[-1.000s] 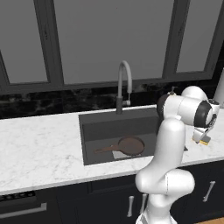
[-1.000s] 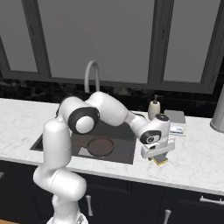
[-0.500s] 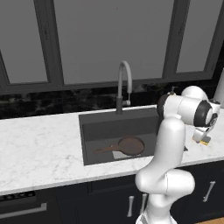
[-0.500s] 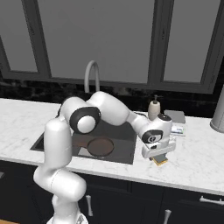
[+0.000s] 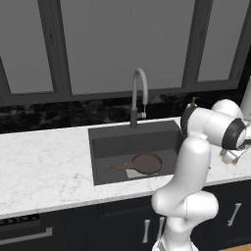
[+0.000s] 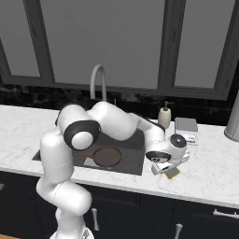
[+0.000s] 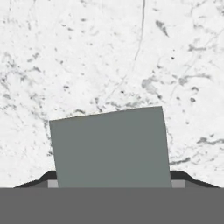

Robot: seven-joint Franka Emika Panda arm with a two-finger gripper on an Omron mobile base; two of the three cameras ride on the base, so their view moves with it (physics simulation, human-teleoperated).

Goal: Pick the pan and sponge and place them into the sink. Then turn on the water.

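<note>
Hand view shows the fingers (image 7: 112, 183) clamped on the sponge (image 7: 110, 146) on the marble table (image 7: 109, 52); a straight lift should precede swinging toward the sink (image 6: 135, 161).

Light was even and soft; frames were sharp, without glare. The windows (image 5: 122, 44) were dark, shadows faint.

White glossy arm (image 6: 116, 126) w/ rounded segments, dark grey joint caps, bulbous white base (image 6: 63, 196).
</note>
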